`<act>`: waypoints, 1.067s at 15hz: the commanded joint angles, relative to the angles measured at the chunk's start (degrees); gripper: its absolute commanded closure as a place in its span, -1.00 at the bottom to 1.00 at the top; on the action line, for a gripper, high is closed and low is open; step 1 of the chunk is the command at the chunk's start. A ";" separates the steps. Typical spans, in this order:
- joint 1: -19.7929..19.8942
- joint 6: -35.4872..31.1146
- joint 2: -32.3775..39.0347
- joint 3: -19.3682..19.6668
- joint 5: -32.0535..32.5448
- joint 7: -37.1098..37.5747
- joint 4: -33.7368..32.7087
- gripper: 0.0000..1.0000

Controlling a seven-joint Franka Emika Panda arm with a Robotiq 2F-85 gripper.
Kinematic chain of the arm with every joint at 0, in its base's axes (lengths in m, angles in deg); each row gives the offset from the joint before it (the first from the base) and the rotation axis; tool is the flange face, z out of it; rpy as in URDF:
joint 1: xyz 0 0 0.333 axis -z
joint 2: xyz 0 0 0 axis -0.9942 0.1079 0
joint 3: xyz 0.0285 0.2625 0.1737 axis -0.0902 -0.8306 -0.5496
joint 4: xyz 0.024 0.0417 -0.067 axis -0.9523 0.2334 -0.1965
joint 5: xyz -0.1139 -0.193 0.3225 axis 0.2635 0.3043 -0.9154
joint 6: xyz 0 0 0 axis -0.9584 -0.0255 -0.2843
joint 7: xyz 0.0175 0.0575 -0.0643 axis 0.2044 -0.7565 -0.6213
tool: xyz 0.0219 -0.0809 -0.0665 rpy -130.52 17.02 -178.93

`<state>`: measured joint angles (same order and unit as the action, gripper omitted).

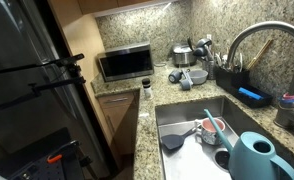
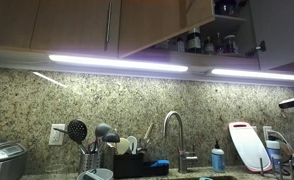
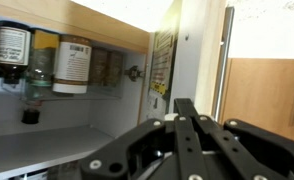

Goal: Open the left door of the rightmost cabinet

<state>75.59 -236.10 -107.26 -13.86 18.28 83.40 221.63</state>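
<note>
The rightmost upper cabinet (image 2: 219, 40) stands open in an exterior view, with jars on its shelf. Its left door (image 2: 195, 12) is swung outward. In the wrist view the door (image 3: 192, 50) is seen nearly edge-on, with a yellow label on its white inner face and a metal bar handle (image 3: 224, 60) on its outer side. Jars (image 3: 74, 63) stand on the shelf inside. My gripper (image 3: 187, 105) is just below and in front of the door's edge. Its black fingers are closed together and hold nothing. A dark shape at the cabinet top (image 2: 225, 6) may be my gripper.
A closed wooden cabinet door (image 3: 272, 110) is to the left of the open one. Below are a granite counter, a sink (image 1: 192, 120) with dishes, a tap (image 2: 171, 135), a microwave (image 1: 124, 63), a utensil holder (image 2: 91, 155) and a teal watering can (image 1: 255, 155).
</note>
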 commanded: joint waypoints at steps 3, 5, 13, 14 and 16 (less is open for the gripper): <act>-12.56 5.99 -11.88 -0.47 0.69 -6.63 11.89 1.00; -16.41 8.29 -15.51 -0.77 1.44 -9.36 15.32 1.00; -22.61 10.06 -24.52 0.24 2.92 -17.40 14.81 1.00; -22.10 8.39 -25.70 0.51 2.82 -16.68 14.56 1.00; -21.21 5.28 -28.04 1.54 2.72 -16.18 14.07 1.00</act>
<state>52.85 -227.16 -131.73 -13.59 20.15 67.07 235.82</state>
